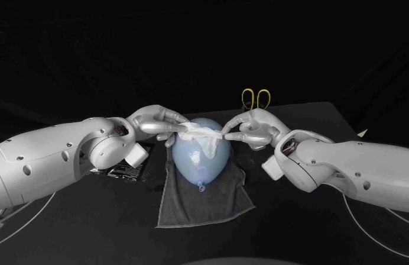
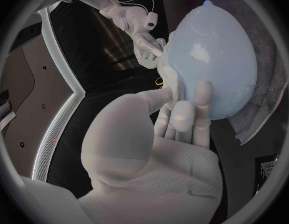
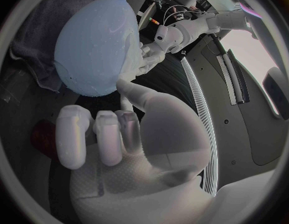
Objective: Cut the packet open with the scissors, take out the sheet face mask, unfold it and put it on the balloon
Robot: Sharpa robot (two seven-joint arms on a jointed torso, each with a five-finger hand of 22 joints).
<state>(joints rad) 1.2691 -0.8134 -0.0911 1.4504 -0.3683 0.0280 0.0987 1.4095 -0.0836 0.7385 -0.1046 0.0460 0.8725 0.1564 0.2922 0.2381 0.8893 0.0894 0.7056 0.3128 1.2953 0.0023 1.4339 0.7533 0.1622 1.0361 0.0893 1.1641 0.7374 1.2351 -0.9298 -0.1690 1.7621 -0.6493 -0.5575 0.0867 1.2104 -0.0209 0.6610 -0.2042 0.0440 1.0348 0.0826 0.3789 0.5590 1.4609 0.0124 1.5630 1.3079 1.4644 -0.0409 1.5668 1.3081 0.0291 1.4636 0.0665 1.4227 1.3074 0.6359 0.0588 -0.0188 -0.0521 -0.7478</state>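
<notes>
A blue balloon [image 1: 201, 154] lies in the middle of the black table [image 1: 320, 116]. It rests on a grey towel [image 1: 204, 206]. The balloon's fat end points far away and its little knot points near.

The white mask [image 1: 201, 132] lies across the far end of the balloon. It is bunched into a narrow strip and runs from left to right. It touches the balloon.

The left hand [image 1: 158, 123] is at the left side of the balloon. Its thumb and a finger pinch the left end of the mask. The other fingers are curled next to them. In the left wrist view some of its fingers rest on the side of the balloon.

The right hand [image 1: 252, 129] is at the right side of the balloon. It pinches the right end of the mask between its thumb and a finger. In the right wrist view its other fingers are bent in and hold nothing.

The two hands face each other with the balloon between them.

The scissors [image 1: 256, 98] have yellow handles. They stand in a dark red holder far back on the table, just behind the right hand.

The packet [image 1: 127, 169] lies on the table left of the towel. The left arm hides part of it.
</notes>
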